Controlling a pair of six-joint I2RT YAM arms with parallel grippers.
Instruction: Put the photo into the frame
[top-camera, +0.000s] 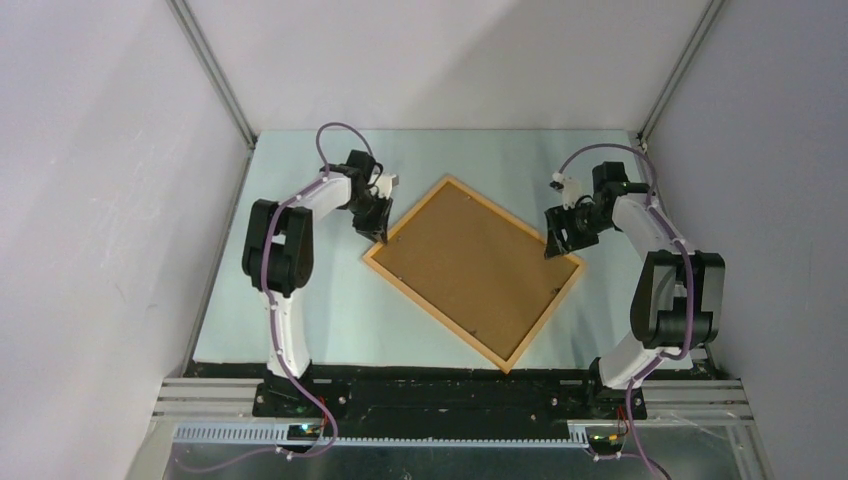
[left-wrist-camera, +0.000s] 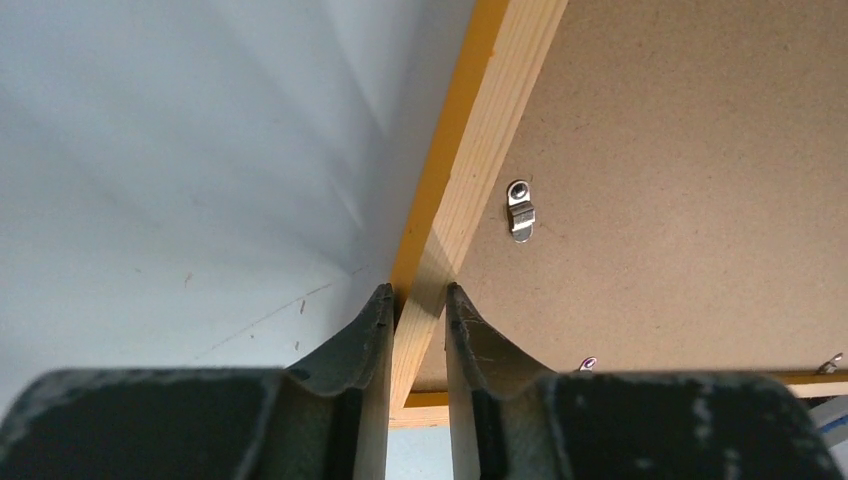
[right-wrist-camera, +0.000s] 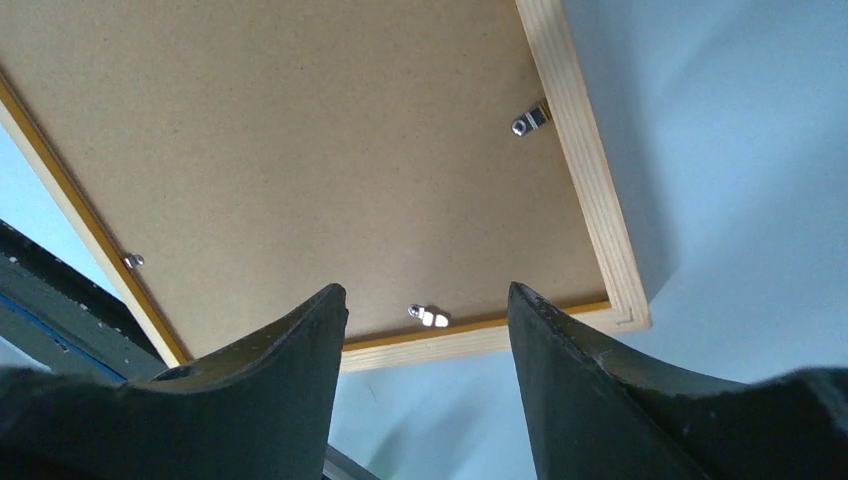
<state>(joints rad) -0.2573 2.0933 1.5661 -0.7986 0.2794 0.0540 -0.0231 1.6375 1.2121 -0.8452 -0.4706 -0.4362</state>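
The frame lies back up on the table, turned like a diamond, with a brown backing board filling it. The photo is hidden. My left gripper is at the frame's left corner. In the left wrist view its jaws straddle the wooden rail and press on both sides of it. My right gripper hovers at the frame's right corner. In the right wrist view it stands open with nothing between its fingers, and the frame's rail lies beyond them.
Small metal turn clips sit on the backing board near the rails. The pale blue mat ends at a black rail by the arm bases. Grey enclosure walls close in left, right and behind.
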